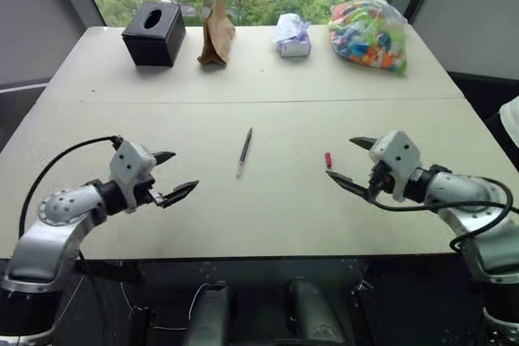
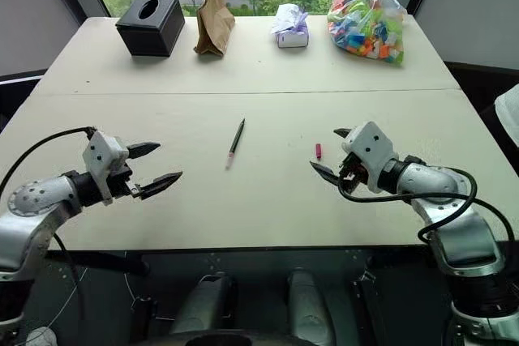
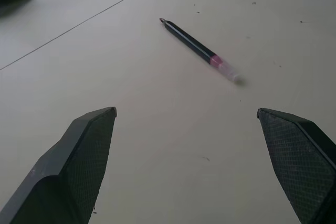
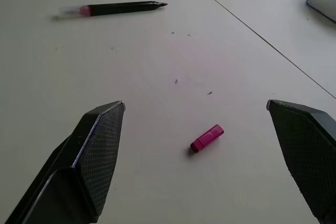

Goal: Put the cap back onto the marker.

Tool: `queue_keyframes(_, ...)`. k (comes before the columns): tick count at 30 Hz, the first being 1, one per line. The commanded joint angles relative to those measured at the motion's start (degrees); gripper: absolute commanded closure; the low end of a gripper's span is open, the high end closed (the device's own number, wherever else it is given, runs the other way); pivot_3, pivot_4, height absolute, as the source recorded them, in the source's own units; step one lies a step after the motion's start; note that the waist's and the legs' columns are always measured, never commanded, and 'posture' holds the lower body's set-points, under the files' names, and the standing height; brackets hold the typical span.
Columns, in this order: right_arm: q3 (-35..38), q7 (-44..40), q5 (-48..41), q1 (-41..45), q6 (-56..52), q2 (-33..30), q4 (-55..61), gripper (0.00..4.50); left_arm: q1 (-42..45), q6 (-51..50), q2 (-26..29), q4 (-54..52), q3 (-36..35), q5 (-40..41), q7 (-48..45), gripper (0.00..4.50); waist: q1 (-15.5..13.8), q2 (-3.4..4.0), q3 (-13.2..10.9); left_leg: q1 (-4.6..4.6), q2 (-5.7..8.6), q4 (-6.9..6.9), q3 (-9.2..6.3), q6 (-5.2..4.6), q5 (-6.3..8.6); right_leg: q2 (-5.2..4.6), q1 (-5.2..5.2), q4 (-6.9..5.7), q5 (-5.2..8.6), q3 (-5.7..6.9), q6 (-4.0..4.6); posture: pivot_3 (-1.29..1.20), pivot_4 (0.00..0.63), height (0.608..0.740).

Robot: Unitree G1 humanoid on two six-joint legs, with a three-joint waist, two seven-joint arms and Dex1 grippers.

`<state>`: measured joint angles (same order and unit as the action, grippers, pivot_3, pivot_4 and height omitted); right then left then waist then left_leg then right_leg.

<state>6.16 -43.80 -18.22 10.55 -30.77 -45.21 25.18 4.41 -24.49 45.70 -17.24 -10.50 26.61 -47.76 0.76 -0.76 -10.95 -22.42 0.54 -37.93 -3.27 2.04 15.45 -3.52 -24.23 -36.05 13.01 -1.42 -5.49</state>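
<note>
Marker (image 1: 245, 151) lies flat at table (image 1: 268, 208) centre, well apart from both grippers. Cap (image 1: 328, 160) on table just beside right gripper (image 1: 355, 164), prob. not touching. Left gripper (image 1: 173, 174) empty. Both sets of fingers wide apart.

The left arm, a silver jointed limb with a white wrist block, is bent inward, and its gripper of two black fingers (image 1: 172, 176) is held low with jaws spread wide and empty. The right arm mirrors this pose; its black two-fingered gripper (image 1: 350, 163) is likewise spread wide, holding nothing
</note>
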Motion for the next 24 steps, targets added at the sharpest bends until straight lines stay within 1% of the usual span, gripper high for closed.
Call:
queue_keyframes(1, 2.6, -2.1, -4.2, 2.0, -4.0, -2.6, 4.0, 0.00, 1.4, -1.5, 2.0, -1.8, -2.6, 2.5, -2.2, 0.02, 0.0, -0.01, 0.0, 0.00, -0.01, 0.00, 0.00, 0.00, 0.00, 0.00, 0.00, 0.01, 0.00, 0.00, 0.00, 0.00, 0.150, 0.740)
queue_keyframes(6, 3.0, -2.3, -6.3, 3.3, -7.0, -4.0, 5.9, 0.00, 4.0, -4.1, 1.5, -1.9, -3.0, 3.9, -1.2, 0.02, -0.1, -0.09, -0.1, -0.04, -0.01, 0.00, 0.00, 0.00, 0.00, -0.01, 0.00, 0.04, 0.00, 0.00, 0.00, 0.00, 0.150, 0.740)
queue_keyframes(14, 3.0, -1.5, -7.8, 5.4, -9.4, -4.4, 7.7, 0.00, 4.8, -5.2, 0.7, -3.0, -2.1, 3.7, -0.5, 0.02, 0.0, -0.09, -0.1, -0.04, -0.01, 0.00, 0.03, 0.00, 0.00, 0.00, -0.03, 0.03, -0.01, 0.00, 0.00, 0.00, 0.150, 0.740)
queue_keyframes(24, 2.2, -1.1, -7.5, 6.2, -9.0, -4.1, 7.1, 0.00, 4.6, -6.2, -0.9, -4.8, -1.1, 3.2, 1.1, 0.02, -0.1, -0.09, -0.1, -0.06, 0.00, 0.00, 0.03, 0.00, 0.00, -0.02, -0.03, 0.04, -0.01, 0.00, 0.00, 0.00, 0.150, 0.740)
